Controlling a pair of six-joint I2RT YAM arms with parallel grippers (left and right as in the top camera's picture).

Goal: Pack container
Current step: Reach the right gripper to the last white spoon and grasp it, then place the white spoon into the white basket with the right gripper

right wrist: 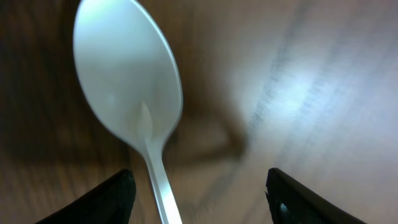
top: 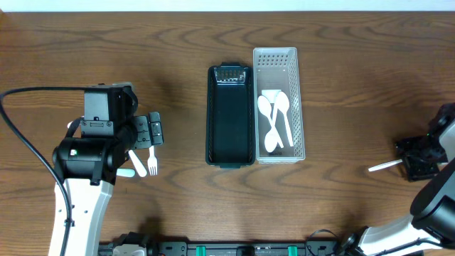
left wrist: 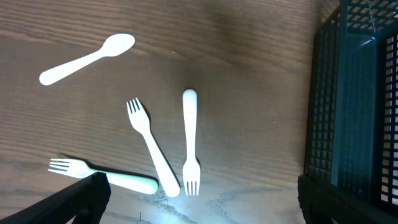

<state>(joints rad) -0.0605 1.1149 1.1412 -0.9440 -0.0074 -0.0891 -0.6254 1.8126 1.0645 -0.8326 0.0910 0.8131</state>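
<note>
White basket (top: 279, 57) just right of centre in overhead view, spoons (top: 274, 117) inside; black container (top: 229, 114) touching its left wall. Loose spoon (right wrist: 127, 81) between spread fingers of right gripper (right wrist: 202, 196), blurred, handle cut off. Left gripper (left wrist: 208, 202) spread wide over forks (left wrist: 190, 140), one handle partly hidden.

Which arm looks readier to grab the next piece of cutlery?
Probably the right. The right gripper is open and straddles a single spoon, close above the table. The left gripper, also open, looks from farther off at several scattered forks, with none singled out.
</note>
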